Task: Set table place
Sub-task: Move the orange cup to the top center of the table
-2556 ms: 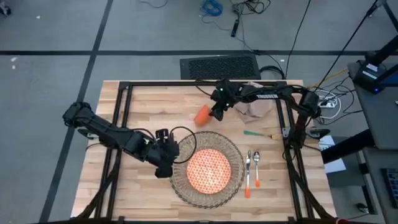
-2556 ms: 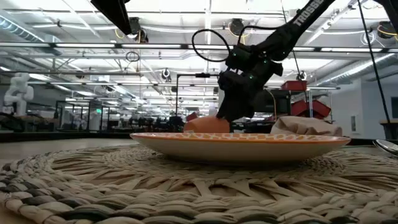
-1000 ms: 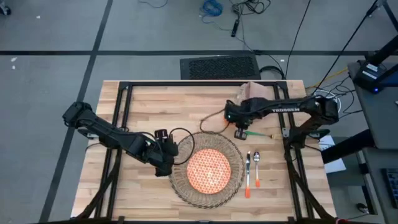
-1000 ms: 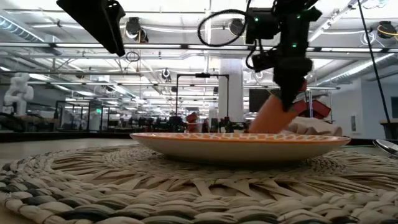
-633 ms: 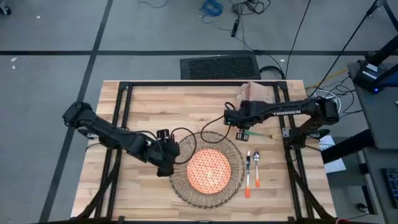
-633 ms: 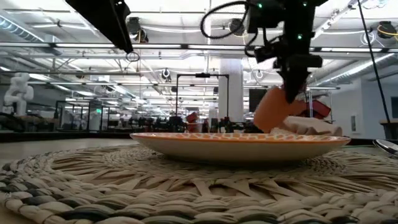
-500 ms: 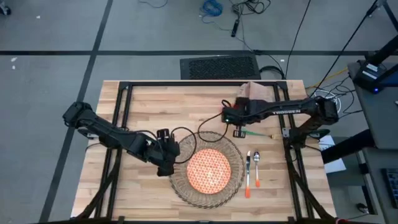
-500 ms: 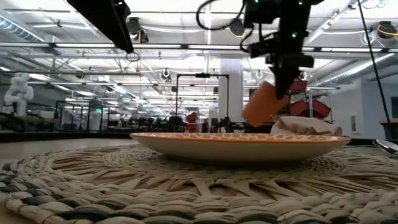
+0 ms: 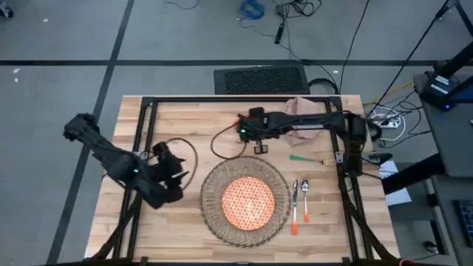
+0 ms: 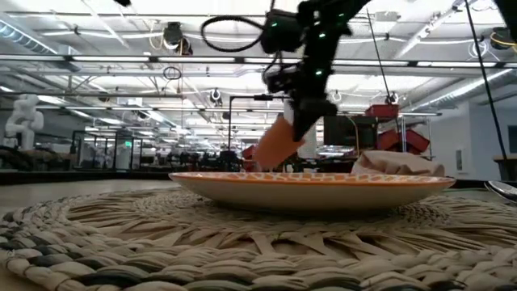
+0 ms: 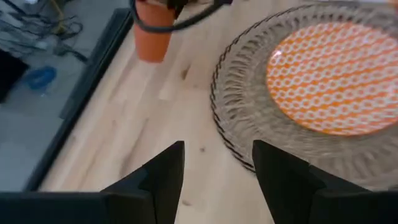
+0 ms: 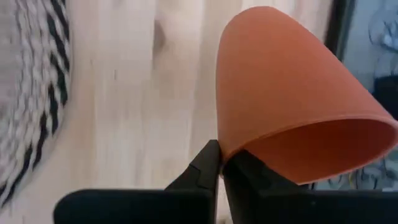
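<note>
Your right gripper (image 12: 219, 163) has its fingers pinched tight on the rim of the small orange cup (image 12: 292, 112), one finger inside and one outside, and the cup hangs tilted above the wooden surface (image 9: 185, 122), off the far edge of the woven placemat (image 9: 214, 210). From overhead, that gripper (image 9: 260, 142) sits over the far middle of the surface, with the arm stretching back toward the right side. From table height, the cup (image 10: 273, 147) shows slanted beyond the plate (image 10: 311, 188), held clear of the boards by the dark gripper above it. The orange-patterned plate (image 9: 247, 201) lies centred on the placemat near the front middle. To the right of the mat, two orange-handled pieces of cutlery (image 9: 299, 201) lie side by side, and a green-handled piece (image 9: 308, 157) lies crosswise a little farther back. The beige napkin (image 9: 304, 112) is bunched at the far edge, partly under your right arm. Your left gripper (image 9: 171, 176) waits over the surface to the left of the placemat, clear of it; its two dark fingers (image 11: 163, 174) stand well apart with nothing between them, looking toward the mat's edge (image 11: 236, 134) and the cup (image 11: 153, 31) beyond.
</note>
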Robot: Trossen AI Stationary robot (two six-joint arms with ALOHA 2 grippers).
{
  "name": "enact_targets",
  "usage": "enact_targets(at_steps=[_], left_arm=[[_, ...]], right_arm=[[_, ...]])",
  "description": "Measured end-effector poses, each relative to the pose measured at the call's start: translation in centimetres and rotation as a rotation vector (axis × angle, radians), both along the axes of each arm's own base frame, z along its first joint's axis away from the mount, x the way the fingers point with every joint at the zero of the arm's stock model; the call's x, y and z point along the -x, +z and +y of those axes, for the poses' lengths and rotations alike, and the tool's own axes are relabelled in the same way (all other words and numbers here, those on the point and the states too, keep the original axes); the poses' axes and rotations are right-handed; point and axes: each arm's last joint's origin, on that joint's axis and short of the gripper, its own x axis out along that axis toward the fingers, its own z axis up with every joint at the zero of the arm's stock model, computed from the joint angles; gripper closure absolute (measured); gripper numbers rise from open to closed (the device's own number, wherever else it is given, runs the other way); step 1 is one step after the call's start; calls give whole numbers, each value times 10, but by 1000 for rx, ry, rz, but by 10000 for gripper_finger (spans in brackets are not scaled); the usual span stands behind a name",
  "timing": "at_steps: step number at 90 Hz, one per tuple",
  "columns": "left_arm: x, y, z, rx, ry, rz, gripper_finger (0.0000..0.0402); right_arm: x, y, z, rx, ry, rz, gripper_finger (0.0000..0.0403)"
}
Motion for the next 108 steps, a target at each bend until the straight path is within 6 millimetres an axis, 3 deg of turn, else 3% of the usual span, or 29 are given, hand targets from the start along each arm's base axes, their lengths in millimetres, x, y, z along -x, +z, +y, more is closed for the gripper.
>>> enact_targets(at_steps=[13, 39, 58, 85, 108], left_arm=[[16, 1, -3, 49, 16, 23, 226], [25, -14, -12, 51, 3, 69, 226], [29, -29, -14, 35, 15, 92, 226], [32, -38, -19, 35, -1, 103, 226], [34, -38, -23, 28, -22, 81, 226]], right_arm=[[-24, 2, -9, 14, 79, 123, 403], [-40, 22, -30, 186, 134, 395, 403], [-27, 2, -48, 154, 89, 623, 403], [-35, -19, -61, 227, 221, 732, 403], [-40, -20, -66, 268, 308, 749, 403]])
